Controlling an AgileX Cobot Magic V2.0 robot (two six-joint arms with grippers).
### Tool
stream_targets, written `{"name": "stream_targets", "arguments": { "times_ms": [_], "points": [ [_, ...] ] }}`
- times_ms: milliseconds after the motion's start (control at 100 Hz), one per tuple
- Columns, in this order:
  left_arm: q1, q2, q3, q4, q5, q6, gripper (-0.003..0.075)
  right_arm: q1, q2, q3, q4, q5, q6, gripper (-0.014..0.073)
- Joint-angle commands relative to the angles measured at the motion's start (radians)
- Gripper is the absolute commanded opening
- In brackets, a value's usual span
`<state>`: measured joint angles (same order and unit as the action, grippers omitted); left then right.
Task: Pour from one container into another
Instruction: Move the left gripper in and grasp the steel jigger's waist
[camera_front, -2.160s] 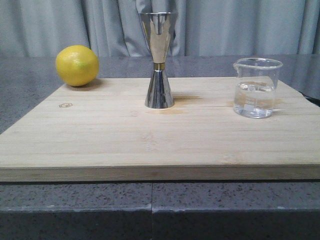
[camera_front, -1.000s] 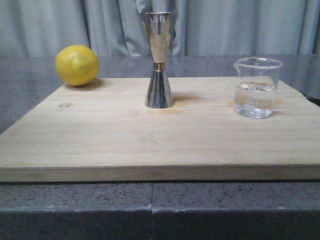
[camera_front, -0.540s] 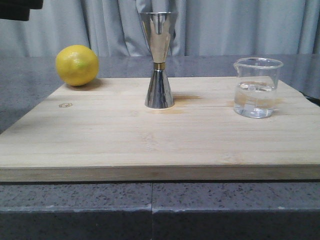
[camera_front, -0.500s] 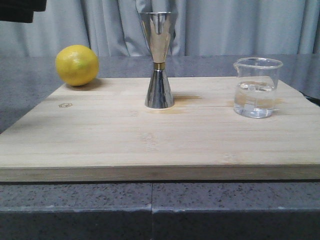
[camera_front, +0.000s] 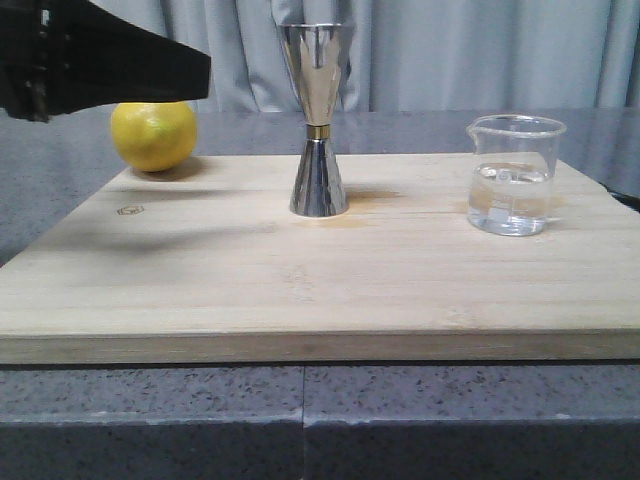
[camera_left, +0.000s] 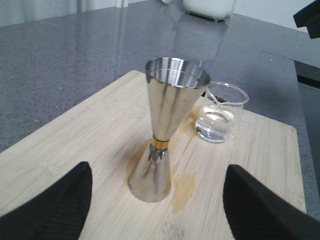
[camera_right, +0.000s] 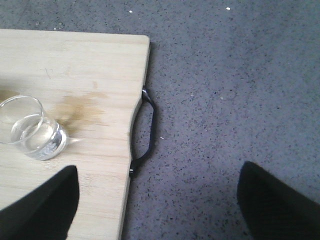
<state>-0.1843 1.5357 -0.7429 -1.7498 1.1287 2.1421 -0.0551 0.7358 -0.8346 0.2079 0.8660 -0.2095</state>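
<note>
Here, jigger (camera_left: 162, 145) upright between open left claw (camera_left: 157, 200) fingers; beaker (camera_front: 511, 176) apart

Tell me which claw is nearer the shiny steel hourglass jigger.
Left. The left claw faces the jigger, fingers wide either side; the right claw hangs past the board's handled edge.

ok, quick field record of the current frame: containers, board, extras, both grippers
beaker: upright on the board's right side, part filled with clear liquid, untouched
jigger: upright mid-board, wide cup up, gold band at waist
board: pale wood, brownish stains near the jigger and beaker
lemon: far left corner, partly behind the left arm
left gripper: open, facing the jigger, holding nothing
right gripper: open, above the board's handle side, beside the beaker
</note>
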Motion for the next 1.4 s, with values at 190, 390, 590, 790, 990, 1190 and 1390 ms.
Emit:
{"name": "stream_targets", "arguments": {
  "times_ms": [190, 390, 590, 790, 990, 1190, 1390],
  "points": [
    [-0.091, 0.062, -0.076, -0.102, 0.065, 0.097, 0.0512, 0.001, 0.001, -0.034, 0.014, -0.066, -0.008, 0.0586],
    [-0.136, 0.149, -0.150, -0.102, 0.080, 0.097, 0.0512, 0.001, 0.001, -0.034, 0.014, -0.066, -0.008, 0.0585],
    [-0.182, 0.234, -0.233, -0.102, 0.091, 0.097, 0.0512, 0.001, 0.001, -0.034, 0.014, -0.066, -0.008, 0.0585],
    [-0.213, 0.295, -0.287, -0.102, 0.091, 0.097, 0.0512, 0.001, 0.001, -0.034, 0.014, -0.066, -0.008, 0.0585],
    [-0.213, 0.303, -0.288, -0.102, 0.101, 0.097, 0.0485, 0.001, 0.001, -0.034, 0.014, -0.066, -0.008, 0.0585],
    [-0.213, 0.303, -0.295, -0.102, 0.131, 0.097, 0.0400, 0.001, 0.001, -0.034, 0.014, -0.066, -0.008, 0.0585],
    [-0.213, 0.303, -0.301, -0.102, 0.128, 0.097, 0.0345, 0.001, 0.001, -0.034, 0.014, -0.066, -0.008, 0.0585]
  ]
}}
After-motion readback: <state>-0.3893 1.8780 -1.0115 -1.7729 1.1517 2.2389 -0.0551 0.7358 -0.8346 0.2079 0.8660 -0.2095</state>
